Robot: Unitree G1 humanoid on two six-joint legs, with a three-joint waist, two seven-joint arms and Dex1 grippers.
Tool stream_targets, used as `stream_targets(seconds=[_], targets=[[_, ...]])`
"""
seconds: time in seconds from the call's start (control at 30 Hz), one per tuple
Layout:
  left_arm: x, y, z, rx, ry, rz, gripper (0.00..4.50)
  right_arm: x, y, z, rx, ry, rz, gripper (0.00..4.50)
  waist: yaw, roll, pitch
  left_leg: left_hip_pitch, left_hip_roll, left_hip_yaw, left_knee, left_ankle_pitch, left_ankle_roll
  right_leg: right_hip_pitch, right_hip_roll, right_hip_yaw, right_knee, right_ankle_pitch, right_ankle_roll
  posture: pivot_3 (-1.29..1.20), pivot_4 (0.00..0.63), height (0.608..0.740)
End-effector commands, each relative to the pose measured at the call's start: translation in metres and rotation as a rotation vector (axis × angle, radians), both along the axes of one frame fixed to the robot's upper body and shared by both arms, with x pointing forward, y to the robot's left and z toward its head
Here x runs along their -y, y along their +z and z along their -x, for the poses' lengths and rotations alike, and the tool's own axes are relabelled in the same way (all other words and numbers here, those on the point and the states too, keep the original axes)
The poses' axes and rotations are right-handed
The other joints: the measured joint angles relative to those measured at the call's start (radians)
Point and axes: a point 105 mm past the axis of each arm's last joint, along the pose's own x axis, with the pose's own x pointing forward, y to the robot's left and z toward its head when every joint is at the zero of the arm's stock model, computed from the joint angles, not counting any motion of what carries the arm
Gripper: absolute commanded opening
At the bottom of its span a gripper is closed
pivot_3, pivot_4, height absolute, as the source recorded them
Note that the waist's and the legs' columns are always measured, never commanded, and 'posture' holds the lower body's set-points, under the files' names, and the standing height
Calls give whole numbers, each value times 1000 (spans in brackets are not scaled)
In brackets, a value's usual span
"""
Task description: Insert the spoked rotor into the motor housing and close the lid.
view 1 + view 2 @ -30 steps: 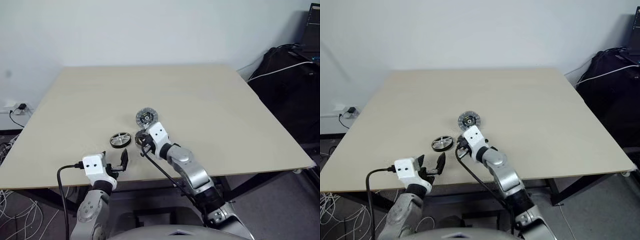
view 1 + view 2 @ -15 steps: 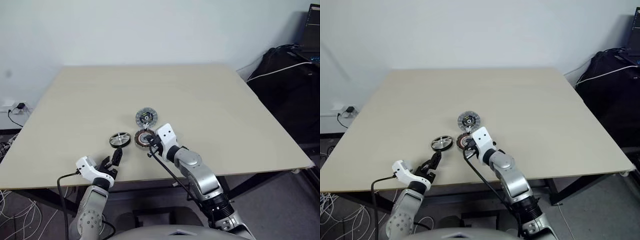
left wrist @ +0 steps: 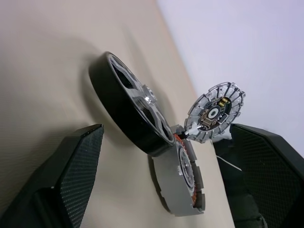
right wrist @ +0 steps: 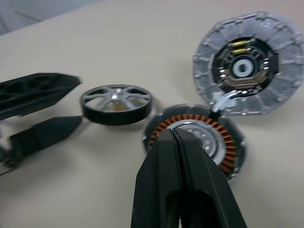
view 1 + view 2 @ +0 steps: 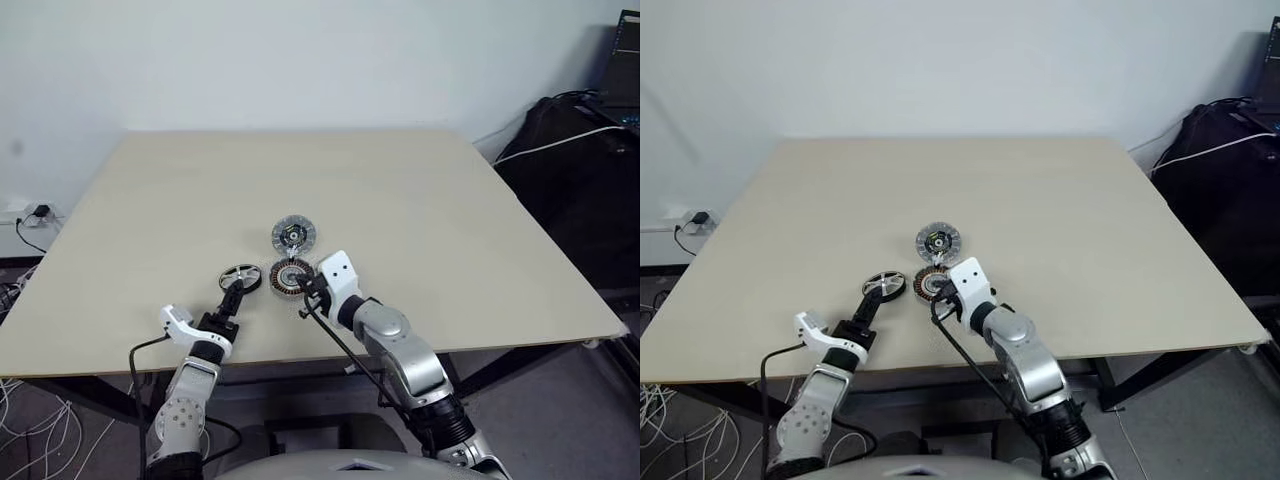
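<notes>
The spoked rotor (image 5: 240, 278), a dark rim with silver spokes, lies flat on the table. Right beside it sits the motor housing (image 5: 290, 275) with its copper windings, and the ribbed silvery lid (image 5: 293, 236) stands tilted up just behind it, touching its far edge. My left gripper (image 5: 233, 296) is open just in front of the rotor, its fingers (image 3: 71, 175) spread wider than the rotor (image 3: 128, 114) and not touching it. My right gripper (image 4: 175, 137) is shut, empty, with its tip over the near edge of the housing (image 4: 190, 128).
The parts lie near the front edge of the beige table (image 5: 400, 190). A black bag (image 5: 570, 170) with white cables stands off the table's right side. A wall socket (image 5: 35, 215) with cables is low on the left.
My left gripper has rolled over and moved forward and down to the rotor's near side. My right gripper has drawn slightly back and right, uncovering the housing.
</notes>
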Motion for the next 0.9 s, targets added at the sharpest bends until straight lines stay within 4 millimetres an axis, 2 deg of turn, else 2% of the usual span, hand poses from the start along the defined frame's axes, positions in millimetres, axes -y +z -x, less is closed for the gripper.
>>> stream_targets(seconds=[0.03, 0.4, 0.57, 0.7, 0.9], targets=[[12, 6, -8, 34, -25, 45, 4500, -4, 16, 6, 42, 58, -41, 47, 1, 0, 0, 0, 0, 0, 0, 0, 0, 0, 0, 0, 0, 0, 0, 0, 0, 740], [26, 11, -15, 18, -54, 82, 4500, 9, 16, 23, 5, 89, -46, 47, 10, -1, 0, 0, 0, 0, 0, 0, 0, 1, 0, 0, 0, 0, 0, 0, 0, 740], [23, 6, -18, -30, -3, 116, 4500, 16, 13, 27, -13, 79, -30, 47, 17, -2, -1, 1, 0, -1, 0, 0, 0, 1, 0, 0, 0, 0, 0, 0, 0, 740], [17, 2, -20, -60, 53, 147, 3635, 19, 11, 27, -20, 62, -27, 0, 17, -3, -1, 1, 0, -1, 0, 1, -1, 1, 0, 0, 0, 0, 0, 0, 0, 740], [19, 5, -21, -58, 60, 172, 1625, 18, 11, 27, -24, 57, -27, 0, 20, -5, -1, 0, 0, -1, 0, 0, 0, 1, 0, 0, -1, 0, 0, 0, 0, 740]])
